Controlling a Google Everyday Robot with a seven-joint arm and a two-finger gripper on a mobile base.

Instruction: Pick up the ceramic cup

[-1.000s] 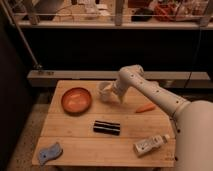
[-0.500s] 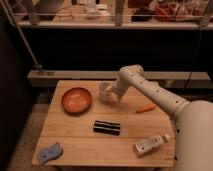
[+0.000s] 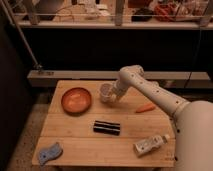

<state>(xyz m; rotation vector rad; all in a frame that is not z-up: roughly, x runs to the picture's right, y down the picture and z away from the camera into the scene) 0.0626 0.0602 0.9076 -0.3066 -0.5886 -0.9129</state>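
Note:
The ceramic cup [image 3: 105, 92] is small, pale and handleless, and sits at the back middle of the wooden table [image 3: 75, 135], just right of the orange-brown bowl [image 3: 76, 99]. My gripper [image 3: 114, 95] is at the end of the white arm, which reaches in from the right. The gripper is right against the cup's right side, at rim height. The contact between gripper and cup is hidden by the wrist.
A black rectangular bar [image 3: 106, 127] lies in front of the cup. An orange carrot-like piece [image 3: 145, 107] lies to the right. A white bottle [image 3: 151, 144] lies at the front right and a blue sponge [image 3: 49, 153] at the front left. A shelf rail runs behind the table.
The gripper and cup have barely shifted. The cup seems to have stayed in place.

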